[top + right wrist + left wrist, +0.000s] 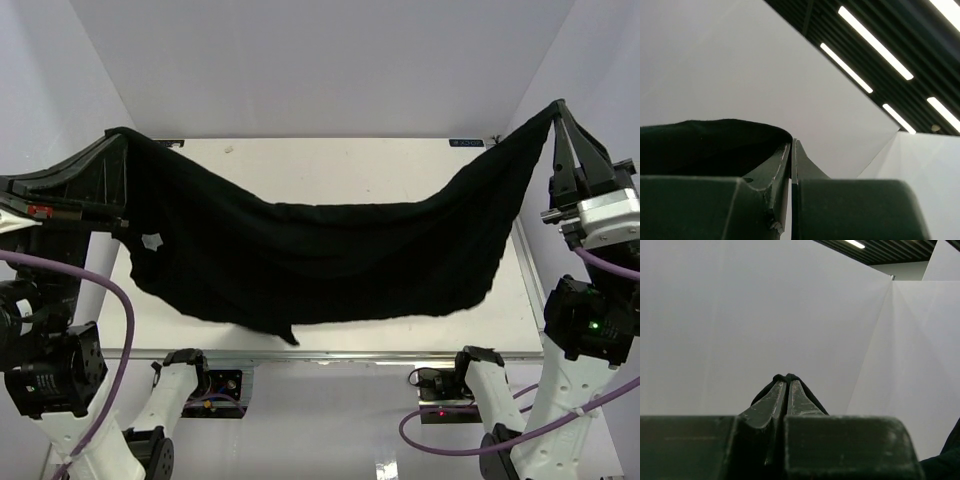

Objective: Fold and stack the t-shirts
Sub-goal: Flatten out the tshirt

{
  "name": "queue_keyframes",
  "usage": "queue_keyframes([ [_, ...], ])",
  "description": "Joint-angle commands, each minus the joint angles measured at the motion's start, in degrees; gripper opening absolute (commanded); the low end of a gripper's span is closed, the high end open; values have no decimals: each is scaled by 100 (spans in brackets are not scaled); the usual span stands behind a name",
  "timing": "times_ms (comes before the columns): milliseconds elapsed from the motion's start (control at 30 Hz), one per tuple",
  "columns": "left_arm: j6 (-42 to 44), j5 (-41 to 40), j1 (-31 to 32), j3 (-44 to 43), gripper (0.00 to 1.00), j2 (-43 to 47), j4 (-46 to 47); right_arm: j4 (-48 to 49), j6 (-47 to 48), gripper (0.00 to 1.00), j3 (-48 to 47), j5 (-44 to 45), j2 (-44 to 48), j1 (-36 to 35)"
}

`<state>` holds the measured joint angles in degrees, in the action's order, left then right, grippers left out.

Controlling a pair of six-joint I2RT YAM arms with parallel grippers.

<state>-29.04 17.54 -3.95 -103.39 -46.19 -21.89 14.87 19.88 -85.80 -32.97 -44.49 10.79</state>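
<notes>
A black t-shirt (300,255) hangs stretched between my two grippers above the white table (340,170), sagging in the middle with its lower edge near the table's front. My left gripper (112,135) is raised at the far left, shut on one corner of the shirt; in the left wrist view black fabric (786,377) wraps over the closed fingertips. My right gripper (557,106) is raised at the far right, shut on the other corner; in the right wrist view the fabric (710,142) drapes off to the left of the closed tips.
White enclosure walls (320,60) surround the table on three sides. A small label (466,143) sits at the table's far right edge. Purple cables (120,320) loop by both arm bases at the front.
</notes>
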Motion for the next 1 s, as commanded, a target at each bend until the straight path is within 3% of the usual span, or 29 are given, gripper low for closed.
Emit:
queue_keyframes([
  [0,82,-154,-19,406,8,-47,-184,-257,69,6,651,142,-130,11],
  [300,-198,4,-19,2190,8,-416,939,727,25,6,2673,-42,-867,11],
  [533,-497,-128,-27,4071,8,-1259,2651,1755,279,6,3543,-113,-2534,-208],
  [667,-586,-408,-1,4853,8,-2023,3488,2264,525,6,3544,98,-3626,-393],
  [967,-208,-857,201,4206,8,-4133,3709,2292,1027,6,2429,721,-5754,-604],
])
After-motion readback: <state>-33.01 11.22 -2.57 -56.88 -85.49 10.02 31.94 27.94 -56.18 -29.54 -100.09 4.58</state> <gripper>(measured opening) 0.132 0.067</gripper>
